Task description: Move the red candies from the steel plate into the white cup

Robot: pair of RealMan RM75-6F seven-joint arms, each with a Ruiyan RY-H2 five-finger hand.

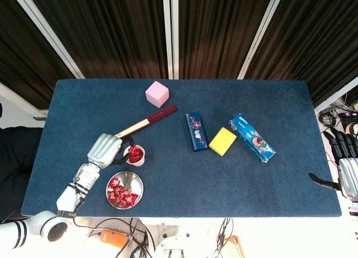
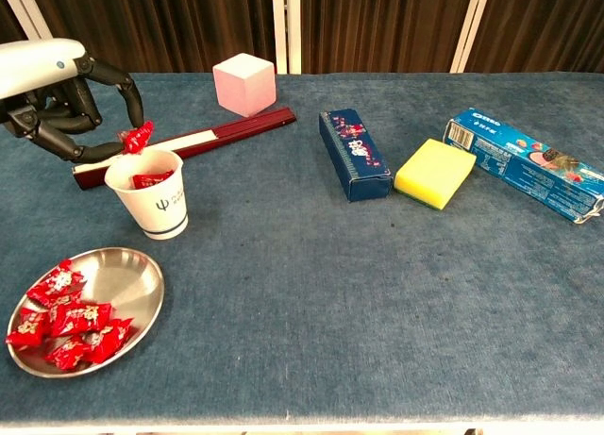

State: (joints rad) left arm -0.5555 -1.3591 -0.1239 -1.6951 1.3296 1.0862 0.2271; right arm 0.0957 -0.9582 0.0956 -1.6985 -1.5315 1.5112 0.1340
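Note:
The white cup (image 2: 159, 200) stands left of centre with red candy inside, also seen from above as the cup (image 1: 135, 155). In front of it, the steel plate (image 2: 133, 276) holds several red candies (image 2: 66, 318); the plate (image 1: 133, 181) lies near the table's front edge. My left hand (image 2: 55, 92) hovers behind and left of the cup. It pinches one red candy (image 2: 138, 138) just above the cup's rim. From the head view the left hand (image 1: 105, 148) sits beside the cup. My right hand (image 1: 347, 169) hangs off the table's right edge, fingers apart, holding nothing.
A dark red stick (image 2: 217, 133) lies just behind the cup, with a pink cube (image 2: 243, 83) beyond it. At centre and to the right lie a dark blue box (image 2: 354, 154), a yellow sponge (image 2: 434, 173) and a blue cookie pack (image 2: 524, 161).

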